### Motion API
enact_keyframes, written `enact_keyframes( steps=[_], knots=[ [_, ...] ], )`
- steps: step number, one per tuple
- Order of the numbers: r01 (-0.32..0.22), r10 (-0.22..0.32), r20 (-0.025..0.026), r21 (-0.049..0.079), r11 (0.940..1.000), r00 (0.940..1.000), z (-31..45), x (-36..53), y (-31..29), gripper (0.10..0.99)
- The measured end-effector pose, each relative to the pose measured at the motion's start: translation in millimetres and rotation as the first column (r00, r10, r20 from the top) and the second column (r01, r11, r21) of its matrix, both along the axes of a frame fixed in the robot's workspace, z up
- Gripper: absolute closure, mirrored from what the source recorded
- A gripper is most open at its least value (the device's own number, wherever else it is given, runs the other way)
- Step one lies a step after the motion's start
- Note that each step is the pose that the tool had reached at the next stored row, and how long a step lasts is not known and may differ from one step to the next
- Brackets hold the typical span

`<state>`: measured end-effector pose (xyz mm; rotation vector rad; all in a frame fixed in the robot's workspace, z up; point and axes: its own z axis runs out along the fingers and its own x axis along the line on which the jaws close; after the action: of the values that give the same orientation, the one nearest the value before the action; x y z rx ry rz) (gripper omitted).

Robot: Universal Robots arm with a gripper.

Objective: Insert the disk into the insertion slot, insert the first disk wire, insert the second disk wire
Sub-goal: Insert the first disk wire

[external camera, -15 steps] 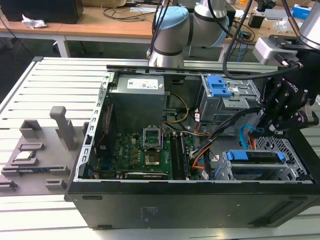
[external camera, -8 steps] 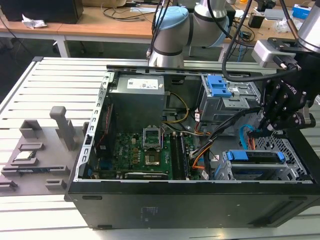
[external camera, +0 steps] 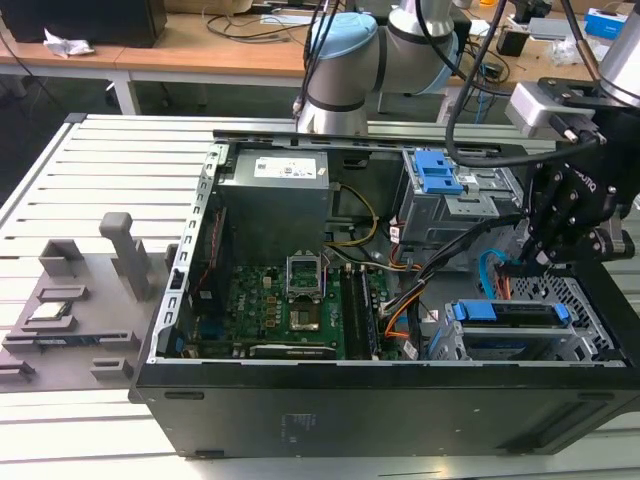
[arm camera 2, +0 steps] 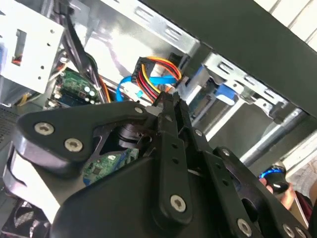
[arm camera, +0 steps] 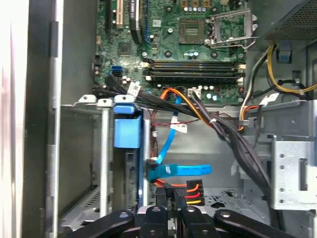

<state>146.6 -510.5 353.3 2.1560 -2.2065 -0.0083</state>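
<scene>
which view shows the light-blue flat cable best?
First wrist view: the narrow flat light-blue cable shows unobstructed, flat band and thin strand both. Second wrist view catches a short stretch; exterior view, a thin curve.

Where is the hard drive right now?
The disk sits in the insertion slot, at the exterior view's right, right next to the gripper.

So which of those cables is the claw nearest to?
The red, orange and black wire bundle, pinched by the gripper; the flat light-blue cable loops just beside it.
</scene>
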Motion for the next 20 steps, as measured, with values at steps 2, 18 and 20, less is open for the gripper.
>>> enact_keyframes(
  steps=[2,18,20],
  knots=[
    [0.0,0.0,0.0,0.0,1.0,1.0,-0.2,0.0,-10.8,0.918],
    [0.0,0.0,0.0,-0.002,1.0,1.0,-11.7,3.6,-24.5,0.918],
    [0.0,0.0,0.0001,-0.002,1.0,1.0,-12.5,3.8,-24.6,0.918]
  ],
)
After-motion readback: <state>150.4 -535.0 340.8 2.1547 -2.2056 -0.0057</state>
